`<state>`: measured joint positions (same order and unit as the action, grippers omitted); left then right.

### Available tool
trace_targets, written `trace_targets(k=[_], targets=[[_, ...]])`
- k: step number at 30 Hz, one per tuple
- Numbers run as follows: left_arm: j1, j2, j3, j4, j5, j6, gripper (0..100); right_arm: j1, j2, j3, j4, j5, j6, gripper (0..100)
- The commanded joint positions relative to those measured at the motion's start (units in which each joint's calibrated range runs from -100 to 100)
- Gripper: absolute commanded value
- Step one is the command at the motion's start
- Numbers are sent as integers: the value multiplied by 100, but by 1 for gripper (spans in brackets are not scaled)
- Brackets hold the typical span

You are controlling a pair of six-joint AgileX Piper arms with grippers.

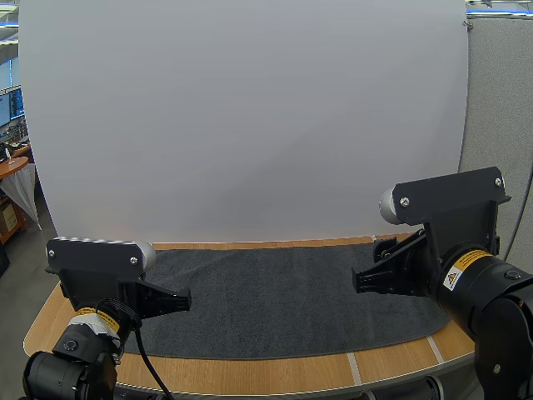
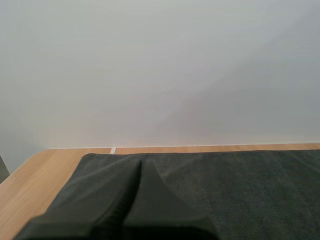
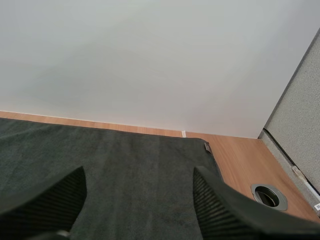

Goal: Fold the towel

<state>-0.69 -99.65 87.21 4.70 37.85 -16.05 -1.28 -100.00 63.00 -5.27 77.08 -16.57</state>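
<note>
While the left gripper (image 1: 185, 298) hovers pressed together and the right gripper (image 1: 358, 280) hovers spread apart, the dark towel (image 1: 283, 300) lies flat across the desk (image 1: 250, 377). Soft, light and limp, it looks best pinched at its far corners.

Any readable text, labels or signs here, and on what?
Yellow warning label on the black right arm: a triangle hazard sign, print too small to read.
Yellow label on the black left arm: too small to read.
Small tag at a corner of the dark grey towel: nothing legible.
</note>
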Motion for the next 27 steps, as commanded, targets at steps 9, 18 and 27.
trace_targets(k=[9,18,27], targets=[[-3,-35,-40,29,-8,13,0,-733,1370,-105,-804,-120,841,100],[-3,-35,-40,29,-8,13,0,-1301,3901,-761,170,-1562,227,100],[-3,-35,-40,29,-24,13,0,-1489,6042,-2135,527,-2456,-482,100]])
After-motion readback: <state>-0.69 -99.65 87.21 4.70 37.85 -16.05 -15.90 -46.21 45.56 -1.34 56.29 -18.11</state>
